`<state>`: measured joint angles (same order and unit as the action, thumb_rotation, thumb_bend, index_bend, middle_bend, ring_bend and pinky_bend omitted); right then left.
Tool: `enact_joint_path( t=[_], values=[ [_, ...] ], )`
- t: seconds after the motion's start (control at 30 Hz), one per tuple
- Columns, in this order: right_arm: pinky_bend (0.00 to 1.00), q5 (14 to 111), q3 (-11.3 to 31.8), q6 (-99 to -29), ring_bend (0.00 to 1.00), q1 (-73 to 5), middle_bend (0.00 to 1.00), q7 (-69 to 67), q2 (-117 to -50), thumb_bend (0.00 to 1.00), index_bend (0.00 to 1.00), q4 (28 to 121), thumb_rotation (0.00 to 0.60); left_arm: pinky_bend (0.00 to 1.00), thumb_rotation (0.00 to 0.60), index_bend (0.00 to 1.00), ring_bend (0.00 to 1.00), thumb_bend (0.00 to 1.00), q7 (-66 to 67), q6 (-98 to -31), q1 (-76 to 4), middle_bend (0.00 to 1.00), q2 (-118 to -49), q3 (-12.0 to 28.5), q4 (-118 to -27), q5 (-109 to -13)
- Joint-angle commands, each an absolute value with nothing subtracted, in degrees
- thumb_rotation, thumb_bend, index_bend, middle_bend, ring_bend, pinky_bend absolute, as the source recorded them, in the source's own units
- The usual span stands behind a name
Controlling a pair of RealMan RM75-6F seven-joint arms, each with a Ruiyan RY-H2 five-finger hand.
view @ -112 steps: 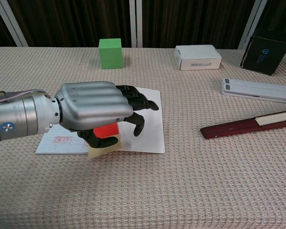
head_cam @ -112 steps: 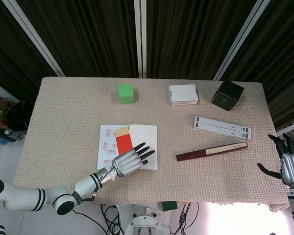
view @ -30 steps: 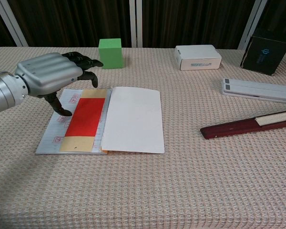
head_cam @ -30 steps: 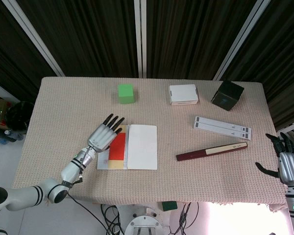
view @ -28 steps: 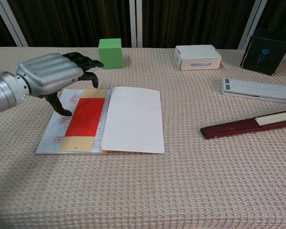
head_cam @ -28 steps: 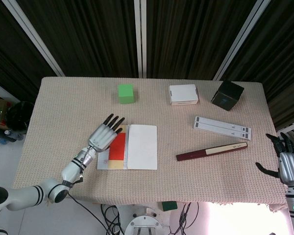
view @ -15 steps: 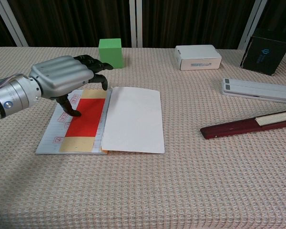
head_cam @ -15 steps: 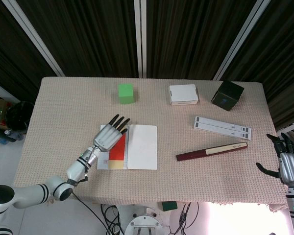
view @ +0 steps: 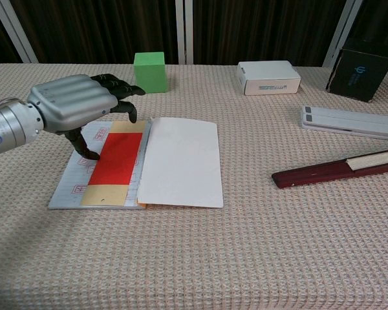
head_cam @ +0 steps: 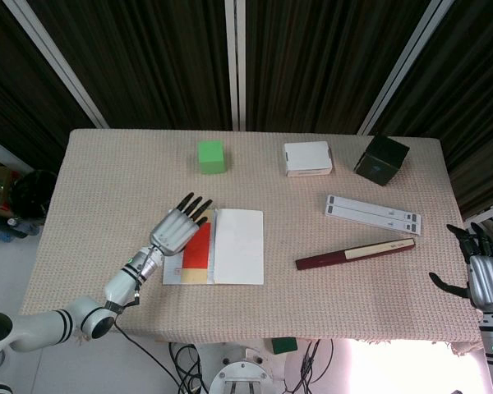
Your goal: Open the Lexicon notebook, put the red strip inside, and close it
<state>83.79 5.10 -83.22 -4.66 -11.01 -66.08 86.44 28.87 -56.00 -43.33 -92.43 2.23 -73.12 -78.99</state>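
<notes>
Centrally, the Lexicon notebook (view: pixel 181 161) lies open with the red strip (view: pixel 118 158) on its left page; my left hand (view: pixel 77 103) hovers above, fingers loosely curled, empty. My right hand (head_cam: pixel 485 275) waits spread off-table.

Across the far side of my tabletop (view: pixel 258 258), covered in a beige woven cloth, I see a green cube (view: pixel 149 72) to the left, a white box (view: pixel 268 77) near the middle and a black box (view: pixel 363 73) tilted at the right corner. Nearer to me on the right lies a flat white ruler-like bar (view: pixel 350 122), and just in front of it a dark red pen-shaped case with a cream end (view: pixel 339 168), both lying at a slant.
</notes>
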Motion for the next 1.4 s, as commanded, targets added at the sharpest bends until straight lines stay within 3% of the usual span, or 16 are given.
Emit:
enact_joint_path(
  t=[0.03,1.17,1.4],
  values=[
    [0.11,83.8,5.1,-83.2,0.0,-4.6,0.16,-11.1,-66.1,0.13,0.15,86.4,0.6,0.05,0.6,0.27,0.0,0.03,29.2,-55.5,-43.3,0.0,-92.3,2.2,-73.3,-78.6],
    [0.11,83.5,5.2,-83.3,0.0,-4.4,0.16,-11.3,-66.0,0.13,0.15,86.1,0.6,0.05,0.6,0.27,0.0,0.03,28.8,-54.3,-44.9,0.0,-93.1,3.8,-74.0,-78.8],
    [0.11,83.7,5.4,-83.4,0.0,-4.6,0.16,-11.6,-65.8,0.13,0.15,86.1,0.6,0.05,0.6,0.27,0.0,0.03,25.9,-57.4,-42.7,0.0,-89.6,4.0,-79.8,-78.8]
  ],
)
